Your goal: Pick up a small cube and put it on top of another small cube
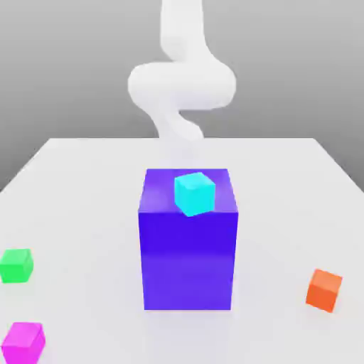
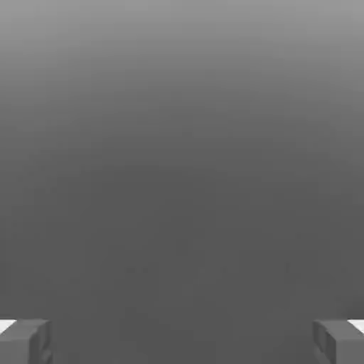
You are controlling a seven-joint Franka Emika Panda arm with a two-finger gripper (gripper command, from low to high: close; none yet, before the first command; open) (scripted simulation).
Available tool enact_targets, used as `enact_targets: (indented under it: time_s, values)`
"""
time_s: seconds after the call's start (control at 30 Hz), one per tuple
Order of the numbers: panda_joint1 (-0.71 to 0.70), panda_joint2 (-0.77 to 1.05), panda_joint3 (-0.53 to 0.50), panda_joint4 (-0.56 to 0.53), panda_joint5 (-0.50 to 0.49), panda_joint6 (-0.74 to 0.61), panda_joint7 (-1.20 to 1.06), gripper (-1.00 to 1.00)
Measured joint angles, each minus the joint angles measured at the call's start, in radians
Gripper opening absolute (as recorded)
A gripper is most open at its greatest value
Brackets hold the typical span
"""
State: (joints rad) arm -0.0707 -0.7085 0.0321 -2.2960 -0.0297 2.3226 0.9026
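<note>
A small cyan cube [image 1: 194, 193] rests on top of a tall blue block [image 1: 188, 249] in the middle of the white table [image 1: 85, 192]. Three more small cubes lie on the table: a green cube [image 1: 16, 265] at the exterior view's left, a magenta cube [image 1: 23, 341] at the near left corner, and an orange cube [image 1: 324, 289] at the right. The white arm [image 1: 181, 85] rises behind the blue block. In the hand view my gripper [image 2: 182, 341] is open, its fingertips [image 2: 25, 341] set far apart with nothing between them, facing plain grey background.
The tall blue block stands as the one large obstacle at the table's centre. Open table surface lies between it and the cubes on either side. The table's far edge runs behind the block.
</note>
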Motion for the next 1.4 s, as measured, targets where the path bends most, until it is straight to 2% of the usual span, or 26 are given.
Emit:
enact_targets:
  time_s: [0.27, 0.6, 0.77, 1.03, 1.13, 1.17, 1.4]
  values:
    - [-0.196, 0.299, 0.072, 0.014, -0.112, 0.071, 0.344, 0.00]
    - [-0.338, 0.660, 0.046, 0.030, -0.208, 0.161, 0.735, 0.00]
    - [-0.393, 0.831, 0.023, 0.034, -0.183, 0.217, 0.880, 0.00]
    - [-0.460, 1.086, 0.000, 0.041, -0.015, 0.321, 1.010, 0.00]
    - [-0.465, 1.195, -0.002, 0.062, -0.004, 0.400, 1.019, 0.00]
    - [-0.463, 1.229, -0.004, 0.069, -0.006, 0.426, 1.021, -1.00]
    - [-0.463, 1.236, -0.004, 0.071, -0.006, 0.433, 1.022, -1.00]
